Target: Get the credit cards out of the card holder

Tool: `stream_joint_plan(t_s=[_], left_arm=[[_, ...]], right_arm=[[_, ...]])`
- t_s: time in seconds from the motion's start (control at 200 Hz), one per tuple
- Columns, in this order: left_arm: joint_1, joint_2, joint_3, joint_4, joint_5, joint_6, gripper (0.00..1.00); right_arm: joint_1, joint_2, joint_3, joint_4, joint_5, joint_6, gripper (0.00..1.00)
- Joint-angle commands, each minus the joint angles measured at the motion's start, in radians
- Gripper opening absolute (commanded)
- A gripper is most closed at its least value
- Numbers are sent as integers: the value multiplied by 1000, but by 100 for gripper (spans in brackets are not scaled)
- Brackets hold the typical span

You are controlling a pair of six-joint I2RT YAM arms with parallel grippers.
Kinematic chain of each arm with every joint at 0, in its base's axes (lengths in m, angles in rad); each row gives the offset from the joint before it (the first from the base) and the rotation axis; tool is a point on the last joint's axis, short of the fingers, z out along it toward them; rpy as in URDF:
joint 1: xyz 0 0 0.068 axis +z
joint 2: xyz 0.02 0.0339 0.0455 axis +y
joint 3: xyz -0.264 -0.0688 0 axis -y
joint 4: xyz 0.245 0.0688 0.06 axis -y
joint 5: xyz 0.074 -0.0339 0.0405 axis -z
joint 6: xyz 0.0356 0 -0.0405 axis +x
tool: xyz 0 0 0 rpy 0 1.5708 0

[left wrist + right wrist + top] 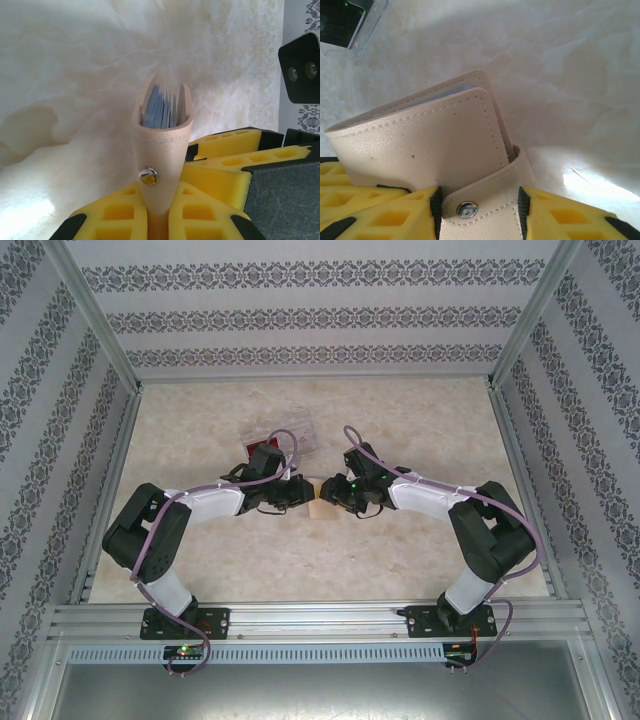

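The card holder [430, 145] is a cream stitched wallet, held just above the table between both arms [320, 498]. My left gripper [157, 202] is shut on its folded edge, with the snap stud [148, 176] just above the yellow fingers. Looking into the holder's open end, I see thin blue-grey edges [161, 107] packed between the covers; I cannot tell whether they are credit cards. My right gripper [479, 202] is open, its pads flanking the holder's snap strap [485, 192]. Its yellow fingers [225, 165] also appear in the left wrist view.
A clear plastic box [280, 435] lies on the pale marbled table [420, 420] just behind the grippers, with a dark flat card-like thing [340, 20] in it. Patterned walls and metal rails [110, 470] enclose the table.
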Motion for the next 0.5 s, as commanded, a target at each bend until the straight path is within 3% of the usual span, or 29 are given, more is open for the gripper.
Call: stream_joint_plan(t_s=[0.0, 0.26, 0.495], left_arm=[[-8, -34, 32, -13, -35, 36, 0], [-7, -27, 37, -46, -62, 38, 0], [-7, -3, 41, -39, -38, 28, 0]], right_arm=[[11, 10, -6, -71, 61, -14, 42], [14, 10, 9, -177, 179, -69, 36], [17, 6, 16, -151, 158, -88, 35]])
